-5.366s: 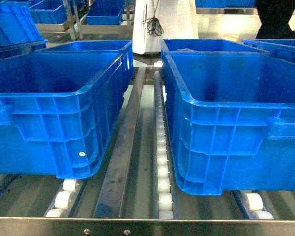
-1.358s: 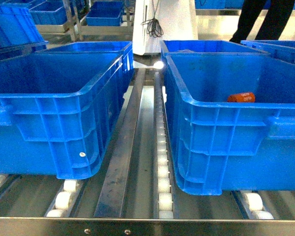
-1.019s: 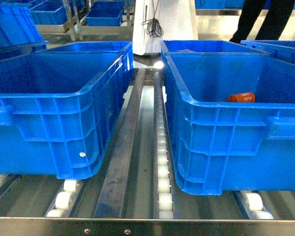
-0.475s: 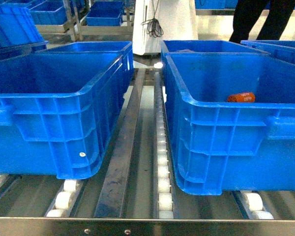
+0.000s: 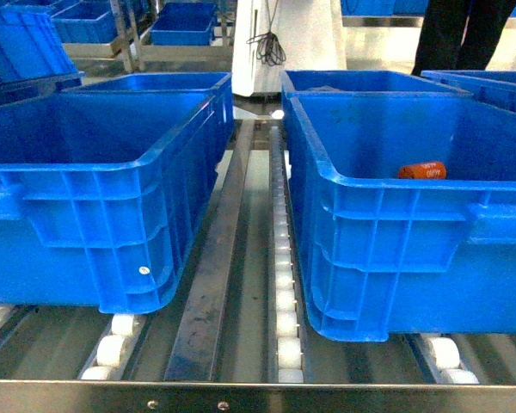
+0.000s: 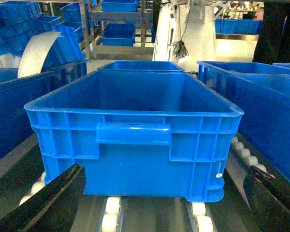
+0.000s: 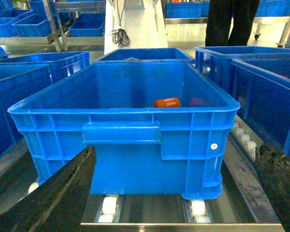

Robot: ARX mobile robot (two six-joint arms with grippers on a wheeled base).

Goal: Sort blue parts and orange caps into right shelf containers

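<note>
Fingers of the left gripper (image 6: 154, 203) show only in the left wrist view, as two dark blades at the bottom corners, spread wide with nothing between them. The right gripper (image 7: 174, 193) stands the same way in the right wrist view, its dark fingers (image 7: 58, 193) parted and empty. Neither gripper appears in the head view.

Ahead of the left gripper sits the left crate (image 6: 135, 133), its inside bare as far as can be seen. Ahead of the right gripper sits the right crate (image 7: 125, 130), and an orange cap (image 7: 166, 102) lies on its side on the floor of that crate, toward the far wall, well apart from the fingers. The right wrist view also catches a small reddish thing (image 7: 198, 102) just beside the cap, too blurred to name; the head view shows only the cap (image 5: 422, 170) above the near rim.

Both crates rest on a roller conveyor (image 5: 284, 284) with white rollers and a metal rail between the lanes. Further blue crates (image 5: 182, 21) stand on racks behind, and a person's dark legs (image 5: 460, 34) stand at the far right.
</note>
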